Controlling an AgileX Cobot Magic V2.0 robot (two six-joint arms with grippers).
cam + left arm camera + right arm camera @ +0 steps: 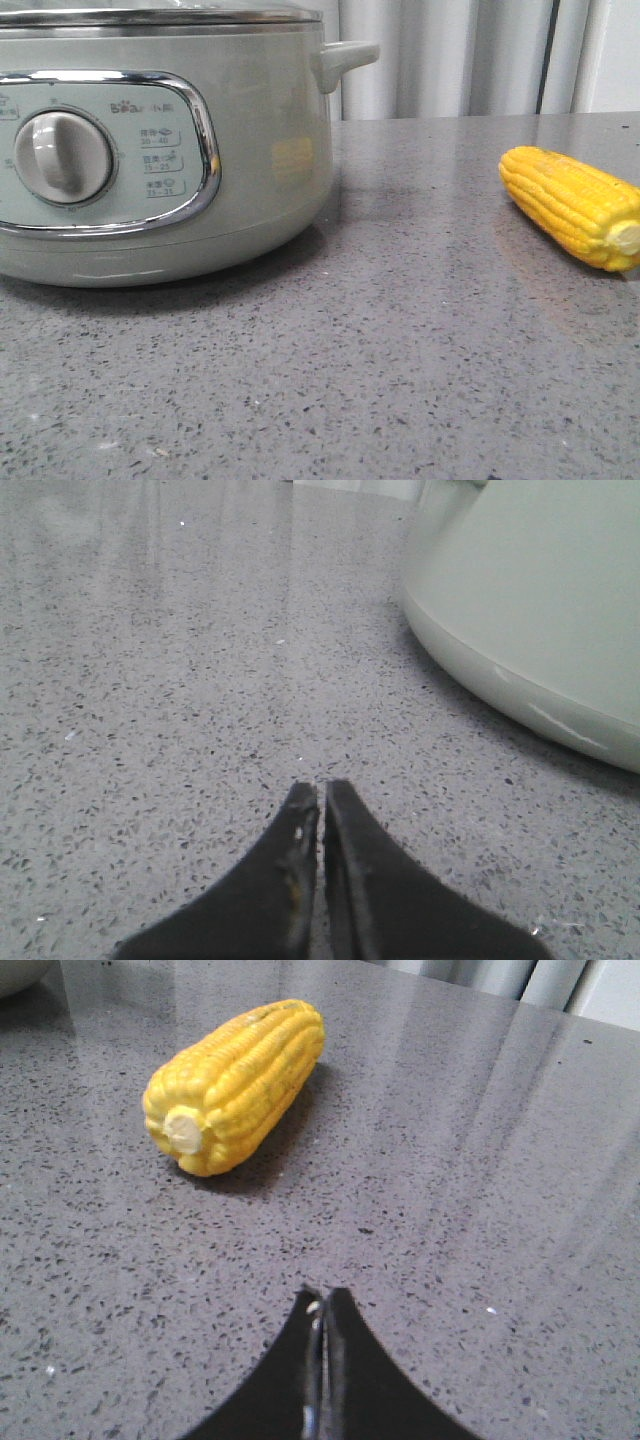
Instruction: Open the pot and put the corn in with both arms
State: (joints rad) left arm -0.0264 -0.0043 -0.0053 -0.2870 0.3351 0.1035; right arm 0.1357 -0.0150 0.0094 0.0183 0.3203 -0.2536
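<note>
Nothing looks done yet: the pot (150,150) sits lidded at the table's (400,380) left, the corn (575,205) lies untouched at the right, and both the left pincer (322,792) and right pincer (322,1300) are closed and empty.

Glossy plastic pot (270,150) w/ chrome trim; polished speckled stone table (400,360).

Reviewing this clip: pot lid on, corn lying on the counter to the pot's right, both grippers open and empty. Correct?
Not quite: both grippers are shut, not open. The left gripper and right gripper have fingertips pressed together in their wrist views. The pot is lidded; the corn lies right of it.
</note>
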